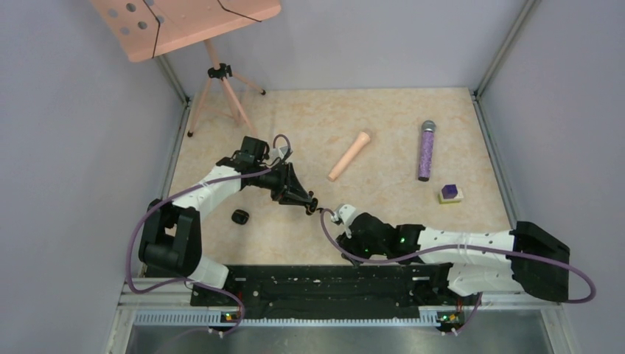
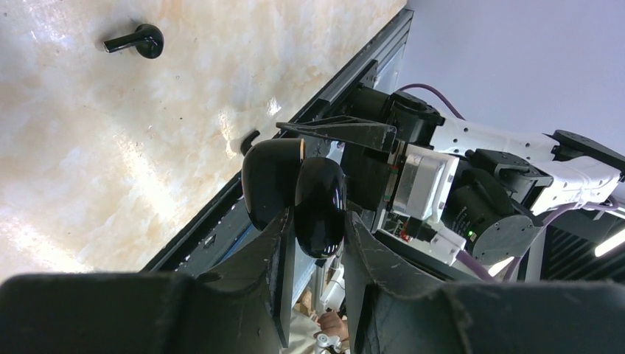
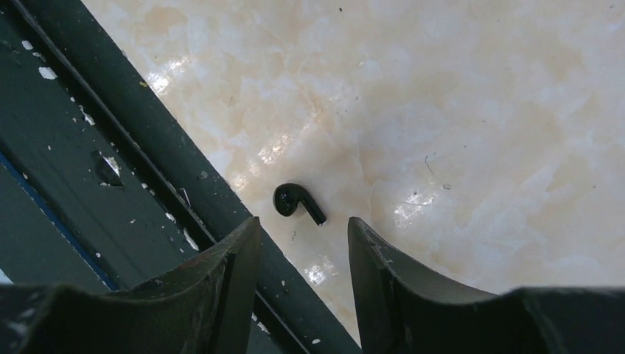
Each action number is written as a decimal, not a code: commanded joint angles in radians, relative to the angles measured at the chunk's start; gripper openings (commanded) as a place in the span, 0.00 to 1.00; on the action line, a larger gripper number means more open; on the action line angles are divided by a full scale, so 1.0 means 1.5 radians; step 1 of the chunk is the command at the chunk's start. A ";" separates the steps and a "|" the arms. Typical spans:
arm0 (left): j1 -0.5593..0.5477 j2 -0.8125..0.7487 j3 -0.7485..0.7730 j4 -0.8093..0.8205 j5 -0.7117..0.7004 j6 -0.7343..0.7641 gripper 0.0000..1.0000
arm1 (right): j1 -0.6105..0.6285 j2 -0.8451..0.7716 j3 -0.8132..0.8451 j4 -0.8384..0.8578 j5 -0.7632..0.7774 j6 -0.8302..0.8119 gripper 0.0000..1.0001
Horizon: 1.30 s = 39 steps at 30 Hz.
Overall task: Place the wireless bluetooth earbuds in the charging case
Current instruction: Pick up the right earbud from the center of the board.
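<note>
Not far along, I'd say. Left fingers (image 2: 258, 284) are clenched on the charging case (image 2: 319, 206), which looks raised off the desk (image 3: 479, 110), close to the right arm's tip. Case seems hinged open: two rounded lobes w/ a thin gold strip at the joint. I can't see inside, so can't tell if anything's seated. Both buds appear to be out tho. One earbud (image 2: 138, 40) lies on the desk well apart from the case. The second earbud (image 3: 296, 200) lies right beside the rail (image 3: 88, 140), just ahead of the right fingers (image 3: 221, 287), which are spread apart w/ nothing in them. So prob both insertions are left to do.

Materials: case is glossy black, a smooth pebble shape w/ mirror-like highlights. Buds have the same gloss, comma-shaped w/ short stems, tiny vs the case. Fingers are matte black w/ rough edges. Desk is cream & marbled, shiny w/ glare patches. Rail is dark, flecked w/ white chips.
</note>
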 commanded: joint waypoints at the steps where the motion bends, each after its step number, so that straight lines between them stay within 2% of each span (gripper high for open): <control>1: 0.001 -0.016 0.000 0.011 0.015 0.004 0.00 | 0.017 0.022 0.036 0.021 0.011 -0.027 0.47; 13: 0.001 -0.022 0.006 0.009 0.022 0.003 0.00 | 0.053 0.100 0.088 -0.018 0.093 -0.029 0.46; 20: 0.001 -0.024 0.008 0.012 0.028 0.003 0.00 | 0.053 0.132 0.111 -0.052 0.117 -0.020 0.42; 33: 0.001 -0.027 0.003 0.015 0.033 0.002 0.00 | 0.051 0.155 0.125 -0.082 0.171 0.016 0.35; 39: 0.001 -0.029 0.003 0.015 0.034 0.002 0.00 | 0.033 0.140 0.114 -0.085 0.154 0.039 0.34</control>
